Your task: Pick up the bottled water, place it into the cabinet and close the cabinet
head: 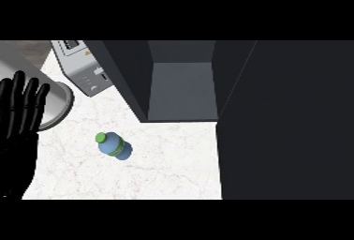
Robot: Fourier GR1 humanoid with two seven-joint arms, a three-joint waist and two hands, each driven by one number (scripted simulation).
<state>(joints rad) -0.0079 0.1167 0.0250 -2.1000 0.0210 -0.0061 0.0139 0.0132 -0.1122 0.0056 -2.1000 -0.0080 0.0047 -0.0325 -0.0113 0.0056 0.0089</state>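
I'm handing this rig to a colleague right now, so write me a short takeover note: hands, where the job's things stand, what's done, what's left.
Left robot hand: open, fingers up, resting at the view's left edge, holding nothing.
Right robot hand: not in view.
Blue plastic water bottle with green cap: upright on the white marbled counter, untouched, in front of and a little left of the cabinet opening.
Dark grey cabinet: open, nothing visible inside; its large dark door fills the view's right side.
Done: nothing yet.
Left: pick up the bottle, set it inside the cabinet, close the door.
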